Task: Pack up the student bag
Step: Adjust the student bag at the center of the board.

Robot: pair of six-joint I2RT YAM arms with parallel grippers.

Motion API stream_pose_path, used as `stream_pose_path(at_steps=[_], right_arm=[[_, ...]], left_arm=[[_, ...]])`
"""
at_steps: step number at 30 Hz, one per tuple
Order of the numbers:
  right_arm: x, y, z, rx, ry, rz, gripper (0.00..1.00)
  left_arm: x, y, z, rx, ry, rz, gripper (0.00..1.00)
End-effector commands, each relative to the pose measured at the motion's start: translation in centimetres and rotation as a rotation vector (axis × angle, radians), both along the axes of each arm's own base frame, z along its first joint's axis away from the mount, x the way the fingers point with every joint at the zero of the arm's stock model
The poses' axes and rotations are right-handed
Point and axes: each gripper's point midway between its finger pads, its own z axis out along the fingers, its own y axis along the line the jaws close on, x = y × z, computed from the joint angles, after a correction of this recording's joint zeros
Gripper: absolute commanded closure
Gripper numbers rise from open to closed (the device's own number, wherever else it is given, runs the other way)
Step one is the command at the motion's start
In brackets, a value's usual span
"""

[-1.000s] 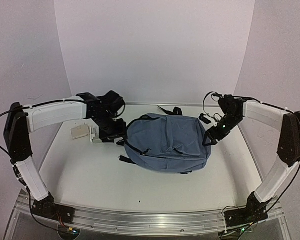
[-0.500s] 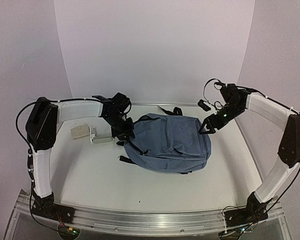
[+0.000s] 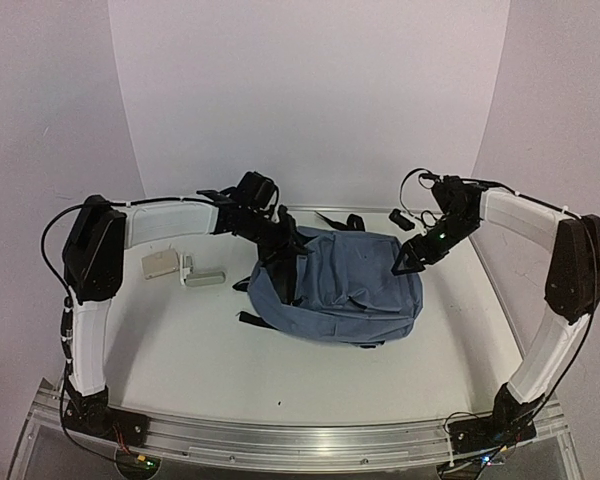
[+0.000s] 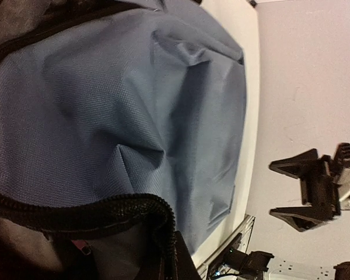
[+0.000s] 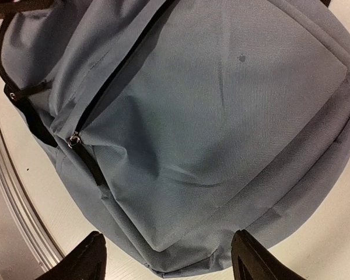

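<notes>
To the left of the left end effector (image 3: 280, 264), a pale flat box (image 3: 160, 263) lies on the white bench (image 3: 180, 345). A small grey oblong piece (image 3: 208, 277) lies just beside the box. Both are apart from the bag.

The left end effector is closed tight on the left rim of the student bag (image 3: 345, 285), pinching the black zip edge of the main opening. Its wrist view shows that toothed edge curling up right at the fingertips, with dark lining below it.

The bag lies on the bench and stretches from the left end effector rightward to beneath the right one. Its side at the pinched rim is raised a little. It is soft blue-grey woven fabric, slack and creased, with folds running away from the gripped edge. The front pocket faces up. A dark zip line curves across the pocket and ends in a metal pull (image 5: 74, 140) with a black tab. The pocket panel carries a small dark spot (image 5: 242, 57). Black straps (image 3: 340, 218) show on the far side of both end effectors, and a black loop (image 3: 248, 320) sticks out nearer the arm bases, below the left end effector.

The right end effector (image 3: 412, 260) hangs just above the bag's far right part with its jaws wide, holding nothing. In its wrist view the two black fingertips frame the bag's edge and a strip of bench, clear of the fabric.
</notes>
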Motion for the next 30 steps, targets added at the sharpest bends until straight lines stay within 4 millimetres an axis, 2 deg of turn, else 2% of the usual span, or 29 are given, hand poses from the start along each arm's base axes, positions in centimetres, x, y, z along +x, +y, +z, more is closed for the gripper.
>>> stream_pose_path(at_steps=[1, 5, 8, 10, 12, 15, 17, 19, 22, 24, 27, 30], right_arm=[[1.4, 1.4, 2.2, 0.054, -0.049, 0.004, 0.28], [1.7, 2.3, 2.9, 0.07, -0.066, 0.01, 0.28], [1.8, 3.6, 3.4, 0.081, -0.078, 0.024, 0.28], [2.0, 4.9, 4.0, 0.096, -0.093, 0.031, 0.28], [2.5, 6.4, 4.9, 0.117, -0.116, 0.036, 0.28], [2.8, 9.2, 6.0, 0.152, -0.149, 0.059, 0.29], [3.2, 11.0, 6.5, 0.179, -0.158, 0.067, 0.31], [3.3, 12.7, 6.6, 0.202, -0.155, 0.075, 0.32], [3.6, 15.4, 6.8, 0.233, -0.158, 0.089, 0.35], [3.9, 16.7, 6.6, 0.248, -0.158, 0.091, 0.36], [4.6, 18.1, 5.9, 0.255, -0.155, 0.09, 0.38], [5.0, 19.3, 5.2, 0.267, -0.144, 0.09, 0.41]], left_arm=[[0.0, 0.9, -4.9, 0.115, 0.136, 0.06, 0.98], [-1.9, 5.2, -7.6, 0.345, 0.253, 0.151, 0.92], [-3.5, 8.5, -8.4, 0.507, 0.313, 0.208, 0.87], [-4.3, 10.6, -8.2, 0.625, 0.315, 0.238, 0.84], [-4.4, 11.3, -7.6, 0.676, 0.296, 0.239, 0.76], [-4.2, 11.2, -6.0, 0.67, 0.251, 0.219, 0.58], [-3.8, 10.8, -3.7, 0.616, 0.184, 0.206, 0.47], [-3.2, 10.6, -1.2, 0.55, 0.112, 0.206, 0.41], [-2.7, 11.6, 2.1, 0.467, 0.027, 0.245, 0.39], [-2.6, 13.0, 3.2, 0.424, 0.006, 0.293, 0.39], [-2.5, 15.7, 2.4, 0.398, 0.038, 0.356, 0.42], [-2.2, 17.0, 0.8, 0.39, 0.057, 0.357, 0.5]])
